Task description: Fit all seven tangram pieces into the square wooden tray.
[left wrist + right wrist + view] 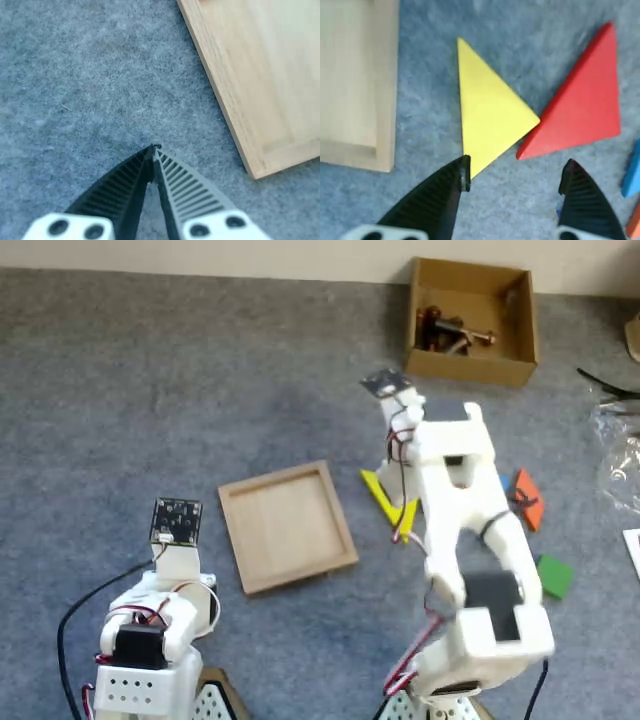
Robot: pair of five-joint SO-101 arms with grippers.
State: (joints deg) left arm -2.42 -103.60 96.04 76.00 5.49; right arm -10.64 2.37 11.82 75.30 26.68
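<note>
Nearest, the left claw is pressed together over the grey carpet, just left of the square wooden tray. A green piece lies at the near right. Right of the tray, the right claw stands apart over a yellow triangle whose corner touches a red triangle. A cardboard box sits far right.

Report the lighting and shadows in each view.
High view: soft, even light, the right arm has the brightest white shell, faint shade beside the tray. Left wrist view: the wood is brightly lit; no hard shadow off the shut left pincer. Right wrist view: yellow triangle evenly lit, a thin dark line under the red triangle.
</note>
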